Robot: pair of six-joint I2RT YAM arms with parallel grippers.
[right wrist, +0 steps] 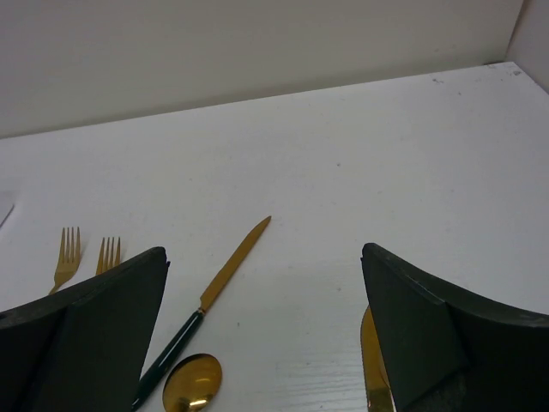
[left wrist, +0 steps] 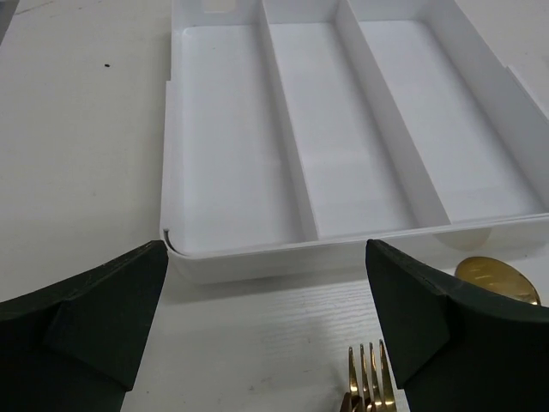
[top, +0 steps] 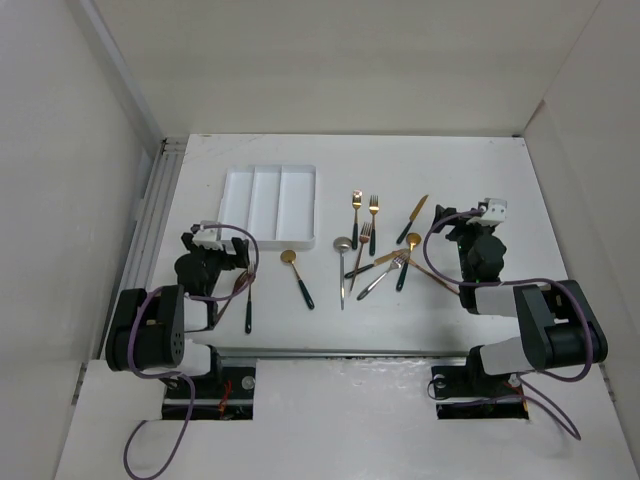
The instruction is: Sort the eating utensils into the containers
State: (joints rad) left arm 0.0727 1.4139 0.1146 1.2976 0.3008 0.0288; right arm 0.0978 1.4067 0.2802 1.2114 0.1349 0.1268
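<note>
1. Top view: the white plastic tray is sitting far-left, its three long slots looking empty. The utensils are lying loose mid-table, several crossing each other, a gold spoon right by the tray. A stray piece is lying by the left arm. Risk: lifting one from the tangle is prob. dragging its neighbours, since the handles are overlapping.
2. Left wrist: the left gripper is hanging wide open, holding nothing, just short of the tray's near rim. Gold fork tines and a gold spoon bowl are peeking in. The tray walls are looking thin, smooth and glossy, so a bump is likely shoving it.
3. Right wrist: the right gripper is gaping wide too, empty. A slim gold knife w/ dark green handle is lying flat on the matte table. Thin polished metal like this is risking a slip.
</note>
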